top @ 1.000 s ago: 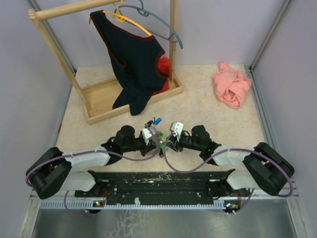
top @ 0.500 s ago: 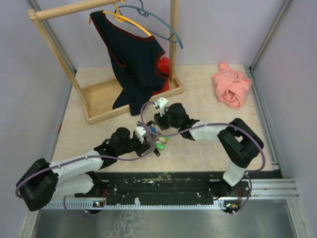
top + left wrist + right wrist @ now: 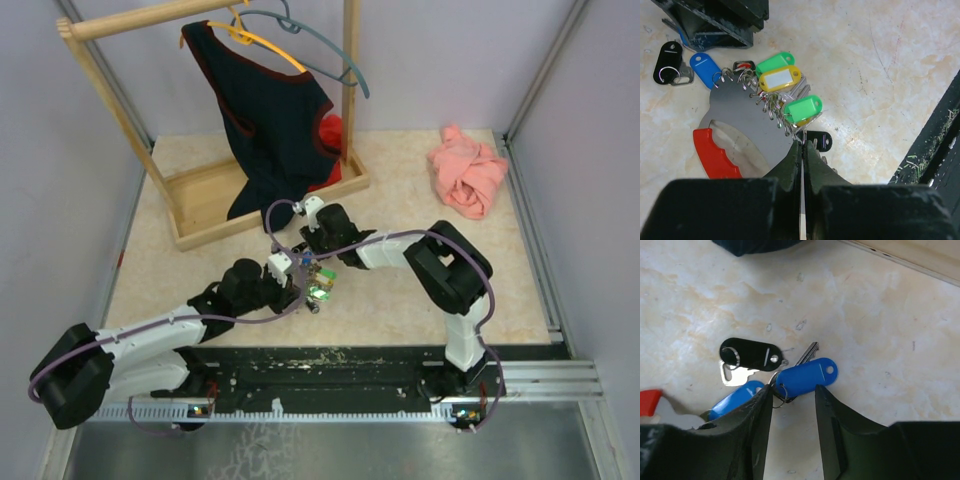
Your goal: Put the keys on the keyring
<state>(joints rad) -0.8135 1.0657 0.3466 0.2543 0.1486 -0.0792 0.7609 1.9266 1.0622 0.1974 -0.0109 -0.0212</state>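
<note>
The left pincer is closed tight on the near edge of the keyring, a flat grey metal plate with a red grip, lying on the surface in the middle, close to the arms. Small wire loops along the plate's rim carry a bunch of keys with green, yellow and blue tags, crowded together just beyond the fingertips. A black tag lies right beside them.

The right pincer hangs just beyond the bunch, fingers set apart and holding nothing. A loose blue-tagged key lies just past its tips, and a black-tagged key rests beside that.

Just beyond stands a wooden rack with a dark garment hanging low. A pink cloth sits well apart at the far right.
</note>
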